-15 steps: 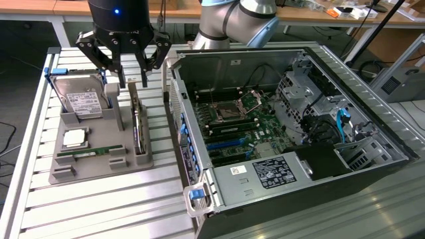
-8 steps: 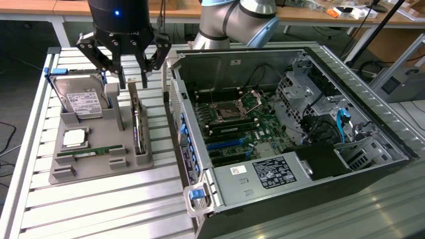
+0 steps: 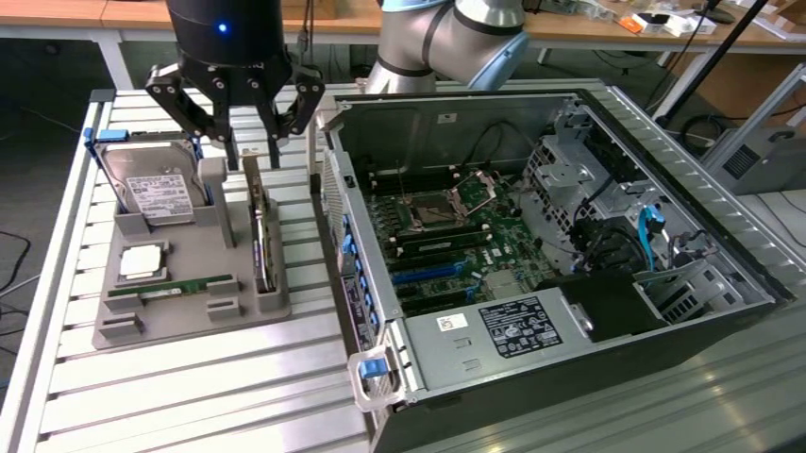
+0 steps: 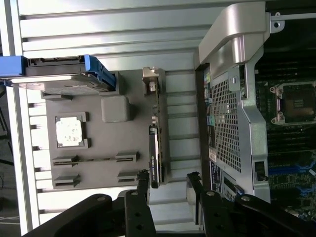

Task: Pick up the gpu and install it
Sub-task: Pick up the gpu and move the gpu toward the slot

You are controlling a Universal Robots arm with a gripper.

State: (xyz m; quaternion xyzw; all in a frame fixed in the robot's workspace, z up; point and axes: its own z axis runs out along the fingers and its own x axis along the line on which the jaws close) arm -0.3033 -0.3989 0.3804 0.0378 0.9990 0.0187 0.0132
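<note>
Just beneath the wide-apart jaws, gpu [image 3: 259,236] standing on edge in grey tray [image 3: 176,313], one end between them

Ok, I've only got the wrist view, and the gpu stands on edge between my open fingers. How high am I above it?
Observer: In the exterior view the fingers hang over the gpu's far end, tips about level with its top edge. I can't tell whether they touch.
Operator: Is the slot free?
Observer: The long blue slot on the motherboard holds no card.
Operator: Anything tall beside the gpu?
Observer: The hard drive leans in the gray holder, on the exterior view's left of the gpu, with its white label facing the exterior camera.
</note>
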